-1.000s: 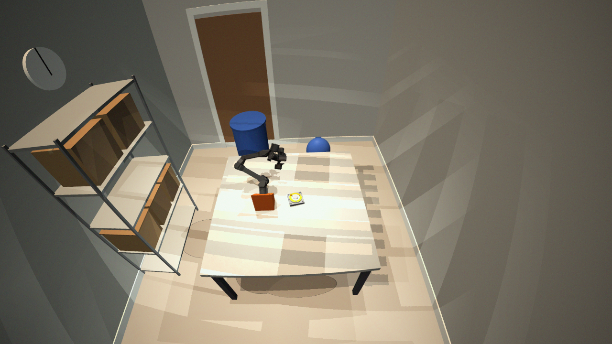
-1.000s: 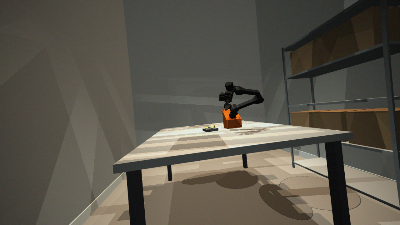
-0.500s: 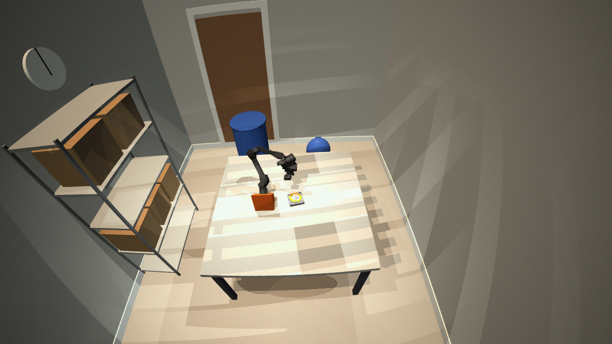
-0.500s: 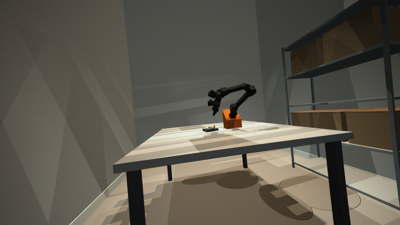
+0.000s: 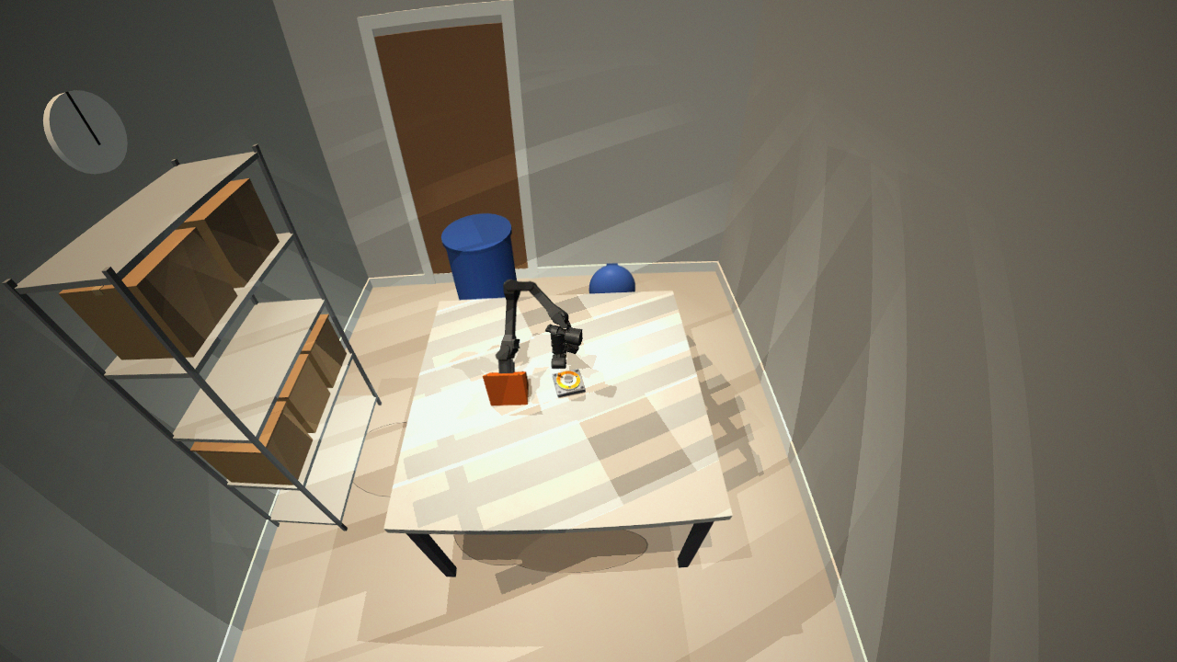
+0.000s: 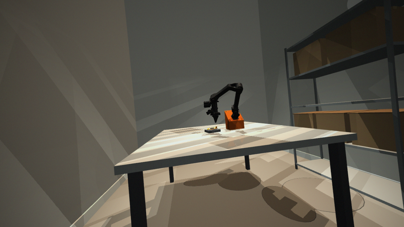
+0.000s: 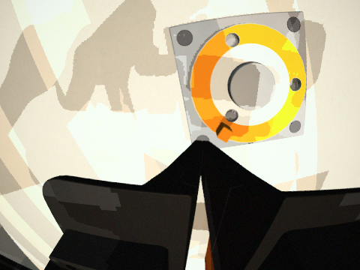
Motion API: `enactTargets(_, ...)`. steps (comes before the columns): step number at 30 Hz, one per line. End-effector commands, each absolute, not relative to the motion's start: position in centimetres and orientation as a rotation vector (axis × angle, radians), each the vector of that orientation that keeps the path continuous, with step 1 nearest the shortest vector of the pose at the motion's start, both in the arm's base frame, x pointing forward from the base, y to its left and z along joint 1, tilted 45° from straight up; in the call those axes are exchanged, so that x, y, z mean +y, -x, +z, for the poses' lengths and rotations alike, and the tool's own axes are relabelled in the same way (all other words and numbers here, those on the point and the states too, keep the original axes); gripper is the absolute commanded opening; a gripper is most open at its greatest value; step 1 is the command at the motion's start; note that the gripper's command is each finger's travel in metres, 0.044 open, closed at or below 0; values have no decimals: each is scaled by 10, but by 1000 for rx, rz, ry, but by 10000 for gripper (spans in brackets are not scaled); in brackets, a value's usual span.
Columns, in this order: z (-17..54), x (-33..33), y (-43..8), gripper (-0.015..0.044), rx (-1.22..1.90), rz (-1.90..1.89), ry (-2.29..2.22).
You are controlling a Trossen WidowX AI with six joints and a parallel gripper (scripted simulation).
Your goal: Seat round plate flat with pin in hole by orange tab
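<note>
I have the pincer point(image 7: 201, 175) closed on nothing, hovering above the plate point(image 7: 248, 83) just ahead of its tips, so turning that plate onto the pin remains undone.

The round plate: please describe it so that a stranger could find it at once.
On the pale table, look beside the orange block under the arm. There lies a square grey base, and the round plate on it is a yellow-orange ring with small holes, the only ring-shaped thing there.
</note>
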State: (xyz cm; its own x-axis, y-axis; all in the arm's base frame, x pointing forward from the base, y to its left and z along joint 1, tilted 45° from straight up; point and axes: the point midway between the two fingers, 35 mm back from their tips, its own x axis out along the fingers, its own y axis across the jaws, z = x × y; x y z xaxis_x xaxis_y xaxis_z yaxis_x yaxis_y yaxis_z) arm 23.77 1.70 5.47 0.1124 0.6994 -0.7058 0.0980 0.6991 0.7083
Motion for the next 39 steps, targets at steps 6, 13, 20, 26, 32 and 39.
enactTargets(6, 43, 22, -238, 0, 1423, 524, -682)
enactTargets(13, 19, 46, -239, 0, 1422, 527, -684)
enactTargets(20, 14, 46, -236, 0, 1422, 527, -685)
enactTargets(26, 9, 42, -228, 0, 1423, 527, -684)
enactTargets(32, 4, 38, -224, 0, 1423, 526, -684)
enactTargets(39, -1, 33, -220, 0, 1423, 526, -684)
